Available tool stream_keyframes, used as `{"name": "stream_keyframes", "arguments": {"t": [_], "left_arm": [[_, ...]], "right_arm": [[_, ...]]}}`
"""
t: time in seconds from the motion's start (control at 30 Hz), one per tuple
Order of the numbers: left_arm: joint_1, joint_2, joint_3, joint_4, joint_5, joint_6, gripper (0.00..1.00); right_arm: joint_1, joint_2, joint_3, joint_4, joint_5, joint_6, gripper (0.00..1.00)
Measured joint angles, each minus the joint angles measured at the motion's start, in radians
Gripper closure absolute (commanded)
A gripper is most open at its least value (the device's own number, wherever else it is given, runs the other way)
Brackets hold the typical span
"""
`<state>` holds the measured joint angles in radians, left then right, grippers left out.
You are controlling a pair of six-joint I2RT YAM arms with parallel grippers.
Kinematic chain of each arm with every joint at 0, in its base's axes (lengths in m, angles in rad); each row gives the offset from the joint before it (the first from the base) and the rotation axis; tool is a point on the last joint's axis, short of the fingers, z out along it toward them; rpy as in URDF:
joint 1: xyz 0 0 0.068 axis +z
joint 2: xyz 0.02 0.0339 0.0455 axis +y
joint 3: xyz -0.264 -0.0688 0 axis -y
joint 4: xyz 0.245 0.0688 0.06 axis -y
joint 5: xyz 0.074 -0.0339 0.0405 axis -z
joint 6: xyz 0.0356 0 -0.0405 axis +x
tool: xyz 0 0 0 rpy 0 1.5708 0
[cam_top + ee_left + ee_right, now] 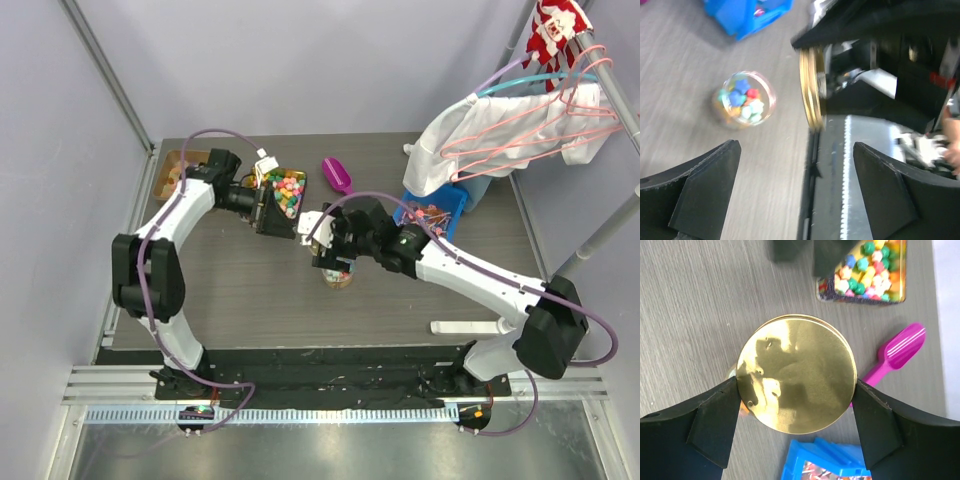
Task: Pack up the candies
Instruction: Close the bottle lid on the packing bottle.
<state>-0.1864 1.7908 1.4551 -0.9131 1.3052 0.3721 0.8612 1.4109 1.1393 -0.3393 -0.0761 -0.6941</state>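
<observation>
Right wrist view: multi-coloured candies [870,267] fill a tray [860,299] at the far side, while the right claw [797,412] clamps a gold lid [796,374] by its edges.

More candies, blue, green, red and orange, sit in a clear jar [746,98] that stands open on the grey tabletop [250,290], below the right claw and not touching the lid. The left claw [797,170] is spread wide and holds nothing; in the top view it hangs at the tray's near edge. A magenta scoop [895,352] lies on the tabletop between the tray and a blue bin [825,462].
</observation>
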Motion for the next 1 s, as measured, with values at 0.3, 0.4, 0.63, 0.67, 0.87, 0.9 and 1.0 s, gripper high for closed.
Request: {"name": "stream_keyframes", "arguments": {"t": [0.3, 0.4, 0.63, 0.67, 0.87, 0.9, 1.0], "left_arm": [[0.003, -0.317, -0.319, 0.307, -0.278, -0.082, 0.00], [0.003, -0.410, -0.410, 0.408, -0.384, -0.106, 0.00], [0.003, -0.470, -0.447, 0.505, -0.511, -0.121, 0.00], [0.003, -0.470, -0.447, 0.512, -0.516, -0.126, 0.00], [0.003, -0.454, -0.447, 0.529, -0.528, -0.135, 0.00], [0.003, -0.450, -0.447, 0.529, -0.528, -0.136, 0.00], [0.003, -0.442, -0.447, 0.529, -0.528, -0.138, 0.00]], "right_arm": [[-0.188, 0.010, -0.010, -0.071, -0.211, 0.055, 0.24], [-0.195, 0.034, -0.010, -0.093, -0.260, 0.065, 0.24], [-0.195, 0.092, -0.017, -0.113, -0.325, 0.069, 0.24], [-0.195, 0.098, -0.022, -0.113, -0.330, 0.069, 0.24], [-0.195, 0.126, -0.046, -0.124, -0.339, 0.069, 0.24], [-0.195, 0.129, -0.048, -0.125, -0.340, 0.069, 0.24], [-0.195, 0.139, -0.064, -0.124, -0.340, 0.069, 0.24]]}}
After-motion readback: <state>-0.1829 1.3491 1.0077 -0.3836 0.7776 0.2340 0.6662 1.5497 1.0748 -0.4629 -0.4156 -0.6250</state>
